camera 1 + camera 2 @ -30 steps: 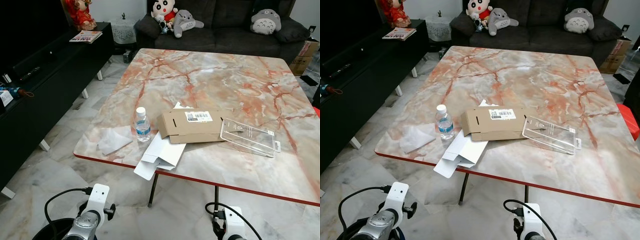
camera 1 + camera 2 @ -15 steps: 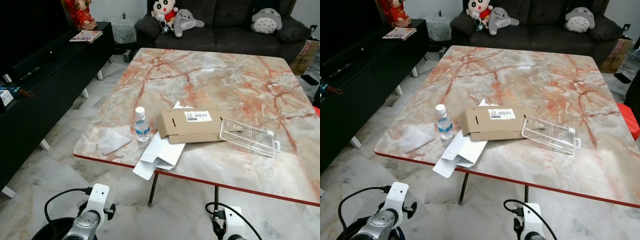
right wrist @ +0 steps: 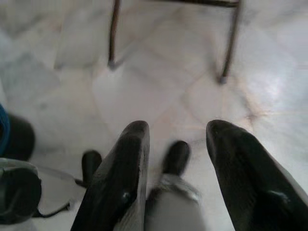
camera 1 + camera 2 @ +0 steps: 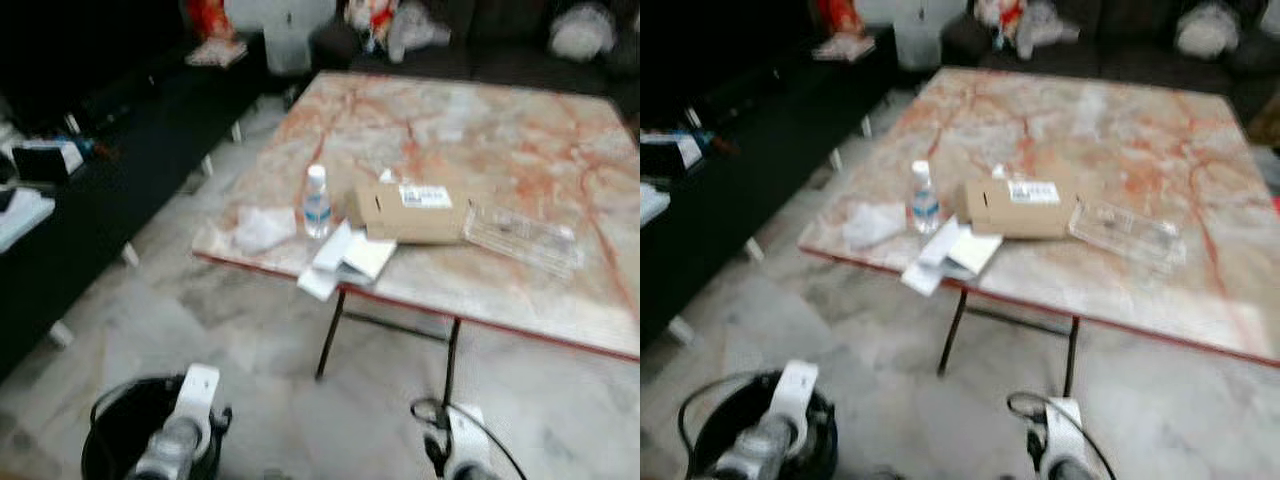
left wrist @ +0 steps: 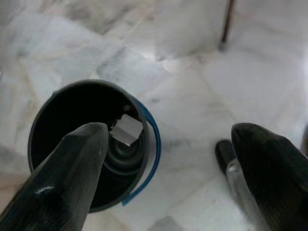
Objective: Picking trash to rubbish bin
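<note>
Standing back from the marble table [image 4: 520, 130], the robot carries nothing. The left gripper [image 5: 168, 159] hangs over the black rubbish bin [image 5: 62, 120] with fingers spread wide and empty; a small white scrap [image 5: 127, 129] lies inside the bin. The right gripper [image 3: 175, 159] points at bare floor, fingers parted, empty. Trash remains on the table: water bottle [image 4: 316, 201], cardboard box [image 4: 412, 211], clear plastic tray [image 4: 520, 236], crumpled wrapper [image 4: 262, 228] and white flattened carton [image 4: 345, 260], which overhangs the near edge. Risks: the head views are blurred, so any reach judged now could miss; brushing the overhanging carton would drop it; the upright bottle tips easily.
</note>
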Robot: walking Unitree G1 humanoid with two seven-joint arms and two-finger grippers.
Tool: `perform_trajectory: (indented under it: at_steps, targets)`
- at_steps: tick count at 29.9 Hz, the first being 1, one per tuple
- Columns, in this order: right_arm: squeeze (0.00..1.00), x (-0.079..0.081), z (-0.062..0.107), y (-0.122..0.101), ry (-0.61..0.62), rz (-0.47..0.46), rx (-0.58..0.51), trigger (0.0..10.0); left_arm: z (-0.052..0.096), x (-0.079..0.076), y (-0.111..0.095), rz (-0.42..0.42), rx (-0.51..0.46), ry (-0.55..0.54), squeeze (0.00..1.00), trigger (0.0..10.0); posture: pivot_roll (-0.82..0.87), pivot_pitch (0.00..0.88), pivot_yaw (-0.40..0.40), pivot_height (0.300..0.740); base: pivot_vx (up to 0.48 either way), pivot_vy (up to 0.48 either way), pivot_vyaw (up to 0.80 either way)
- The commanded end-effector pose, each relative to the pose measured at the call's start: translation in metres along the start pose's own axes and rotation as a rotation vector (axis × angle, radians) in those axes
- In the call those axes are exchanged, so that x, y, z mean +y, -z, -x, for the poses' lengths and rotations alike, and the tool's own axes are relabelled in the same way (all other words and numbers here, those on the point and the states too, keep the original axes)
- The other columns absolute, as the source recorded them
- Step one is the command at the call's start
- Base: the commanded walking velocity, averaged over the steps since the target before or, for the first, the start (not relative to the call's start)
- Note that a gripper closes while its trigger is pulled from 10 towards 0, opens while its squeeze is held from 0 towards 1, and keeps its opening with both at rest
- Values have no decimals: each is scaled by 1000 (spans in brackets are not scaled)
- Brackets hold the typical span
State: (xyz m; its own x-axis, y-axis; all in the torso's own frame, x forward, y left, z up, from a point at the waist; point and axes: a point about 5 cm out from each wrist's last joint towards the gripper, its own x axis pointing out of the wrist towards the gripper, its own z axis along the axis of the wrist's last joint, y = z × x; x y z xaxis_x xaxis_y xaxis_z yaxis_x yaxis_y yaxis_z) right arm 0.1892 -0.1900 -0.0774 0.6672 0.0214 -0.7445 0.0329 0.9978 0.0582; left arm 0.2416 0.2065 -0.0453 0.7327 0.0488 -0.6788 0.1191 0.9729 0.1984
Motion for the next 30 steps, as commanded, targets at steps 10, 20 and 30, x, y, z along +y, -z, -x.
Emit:
perform_trajectory:
  at_steps: [10,20,30]
  targets:
    - [0,-4,1,0,18,-7,-4,10000,-1,0,-4,13,-22,-6,0,10000,83,0,14,740,-49,0,0]
    - [0,-11,-2,-22,38,18,-89,10000,-3,7,-23,25,-90,-26,0,10000,84,0,11,740,0,0,0]
    - [0,-13,-2,-107,28,117,-440,10000,-4,12,-103,16,-402,-45,0,10000,84,0,8,740,0,0,0]
